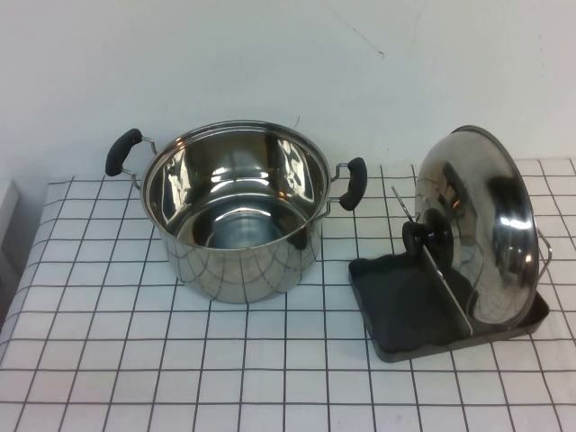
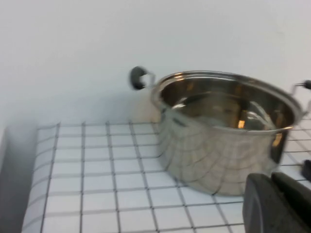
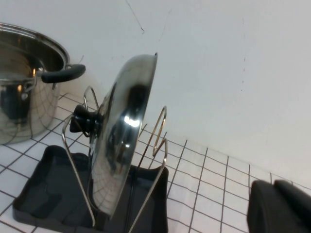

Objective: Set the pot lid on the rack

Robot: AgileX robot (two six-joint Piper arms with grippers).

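Steel pot lid (image 1: 481, 225) upright in rack (image 3: 146, 145); left gripper (image 2: 279, 204), right gripper (image 3: 284, 208) cut off.

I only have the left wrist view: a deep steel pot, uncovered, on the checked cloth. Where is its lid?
Observer: The round shiny steel lid with a black knob stands on edge in the small silver wire rack on its dark grey tray, to the right of the deep steel pot.
Operator: Is a hand holding it there?
Observer: No. The right hand shows only at the edge of its own wrist view, apart from the lid.
Operator: And the left one?
Observer: The left hand is the dark shape at the corner of your view; the high view shows neither hand over the table.
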